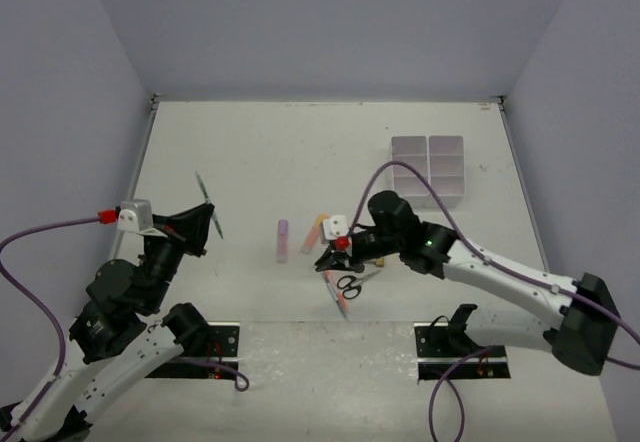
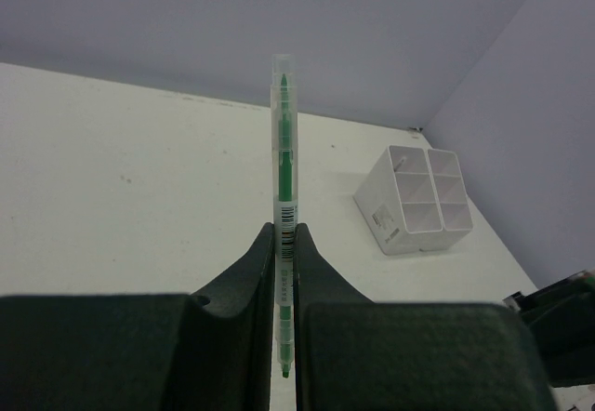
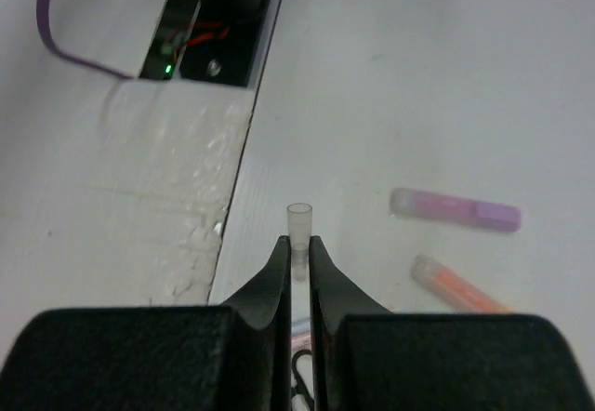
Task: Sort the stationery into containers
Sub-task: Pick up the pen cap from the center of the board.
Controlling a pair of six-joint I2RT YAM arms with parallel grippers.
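Observation:
My left gripper is shut on a thin green pen, held clear of the table at the left with its capped end pointing away from the fingers. My right gripper is shut on a small clear pen cap. A pink-red pen lies on the table below, next to the black-handled scissors. A lilac highlighter and an orange-peach highlighter lie mid-table. The white six-compartment box stands at the far right.
Grey walls close the table on the left, back and right. Two black base plates with purple cables sit at the near edge. A small tan item lies under the right arm's wrist.

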